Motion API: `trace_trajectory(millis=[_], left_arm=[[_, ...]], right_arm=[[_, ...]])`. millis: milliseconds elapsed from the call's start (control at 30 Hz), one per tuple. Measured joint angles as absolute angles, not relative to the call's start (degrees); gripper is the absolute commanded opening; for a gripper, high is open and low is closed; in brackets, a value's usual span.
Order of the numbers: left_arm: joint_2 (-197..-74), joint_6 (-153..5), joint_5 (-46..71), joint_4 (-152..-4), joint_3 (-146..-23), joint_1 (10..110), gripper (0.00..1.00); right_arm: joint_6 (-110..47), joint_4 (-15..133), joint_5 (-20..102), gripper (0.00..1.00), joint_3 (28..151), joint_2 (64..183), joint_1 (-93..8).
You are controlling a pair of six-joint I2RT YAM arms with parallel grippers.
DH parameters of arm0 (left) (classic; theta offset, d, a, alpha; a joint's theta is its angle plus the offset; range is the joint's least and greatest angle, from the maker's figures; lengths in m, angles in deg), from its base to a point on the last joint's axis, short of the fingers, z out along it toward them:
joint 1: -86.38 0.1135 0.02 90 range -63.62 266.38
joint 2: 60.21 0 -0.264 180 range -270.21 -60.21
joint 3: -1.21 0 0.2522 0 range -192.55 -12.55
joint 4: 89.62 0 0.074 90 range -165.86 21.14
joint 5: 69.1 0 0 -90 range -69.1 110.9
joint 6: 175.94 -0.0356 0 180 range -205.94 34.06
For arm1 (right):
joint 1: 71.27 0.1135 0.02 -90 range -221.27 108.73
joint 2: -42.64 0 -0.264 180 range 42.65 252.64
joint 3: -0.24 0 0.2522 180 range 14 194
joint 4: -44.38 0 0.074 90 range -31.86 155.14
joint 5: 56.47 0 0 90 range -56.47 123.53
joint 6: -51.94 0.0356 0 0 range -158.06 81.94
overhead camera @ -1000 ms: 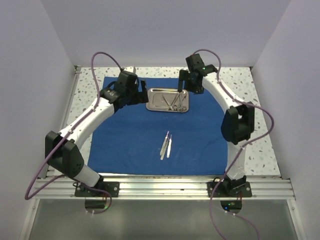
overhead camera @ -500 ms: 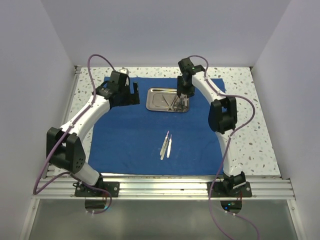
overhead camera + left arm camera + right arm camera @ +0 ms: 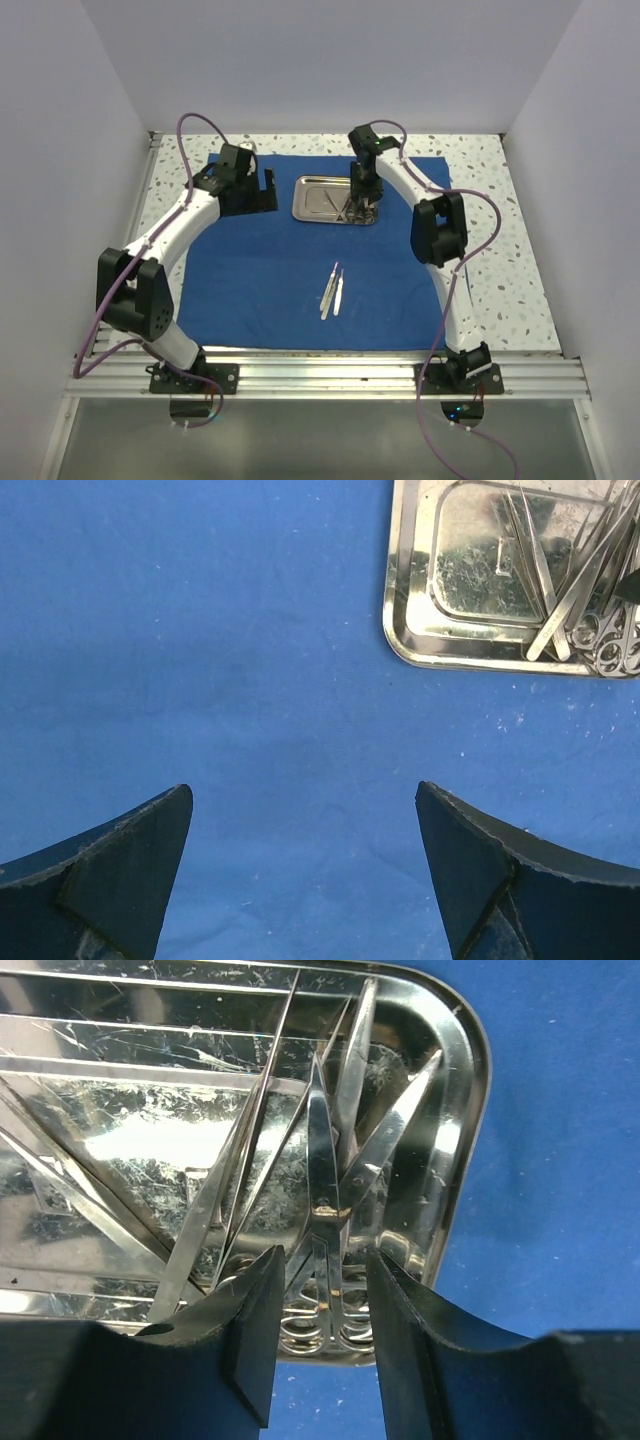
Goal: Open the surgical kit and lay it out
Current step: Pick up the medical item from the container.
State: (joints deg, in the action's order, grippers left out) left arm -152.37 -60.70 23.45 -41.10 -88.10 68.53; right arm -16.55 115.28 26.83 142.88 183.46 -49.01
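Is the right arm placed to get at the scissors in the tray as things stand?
Probably yes: the right gripper hangs over the tray, its open fingers either side of the scissors. The tweezers lying close beside them could get pinched too.

Plain white walls (image 3: 330,60) enclose a speckled tabletop (image 3: 500,270).

Speckled white table (image 3: 500,260) showed at upper and right parts of frame. Plain white walls (image 3: 330,60) stood on three sides. Aluminium rail (image 3: 330,372) ran across bottom of frame.
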Motion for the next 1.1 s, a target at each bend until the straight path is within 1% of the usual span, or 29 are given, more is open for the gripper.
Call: trace_trajectory(millis=[100,200,300,333,500,700,933,1100], left_arm=[[-152.74,-61.1,22.99,-41.27,-88.05,68.73,0.96],[-153.2,-61.25,22.66,-41.49,-88.01,68.77,0.96],[-153.31,-61.49,22.53,-41.49,-87.88,68.79,0.96],[-153.31,-61.51,22.49,-41.51,-87.86,68.84,0.96],[-153.33,-61.55,22.38,-41.51,-87.83,69.19,0.96],[-153.37,-61.55,22.2,-41.8,-87.83,69.25,0.95],[-153.63,-61.55,21.94,-41.91,-87.81,69.25,0.94],[-153.63,-61.55,21.9,-41.89,-87.73,69.27,0.95]], right_arm=[[-16.59,115.33,26.66,0.39,142.88,184.2,-48.77],[-16.63,115.24,26.7,0.32,142.9,184.88,-48.6],[-16.72,115.24,26.24,0.23,142.9,184.88,-48.44],[-16.68,115.22,25.98,0.17,142.92,184.88,-48.4],[-16.7,115.24,25.37,0.06,142.99,184.88,-48.35],[-16.74,115.55,24.43,0.01,143.01,184.77,-48.29],[-16.74,117.03,23.58,0.01,143.05,183.83,-48.31],[-16.72,117.67,23.34,0.0,143.05,180.38,-48.31]])
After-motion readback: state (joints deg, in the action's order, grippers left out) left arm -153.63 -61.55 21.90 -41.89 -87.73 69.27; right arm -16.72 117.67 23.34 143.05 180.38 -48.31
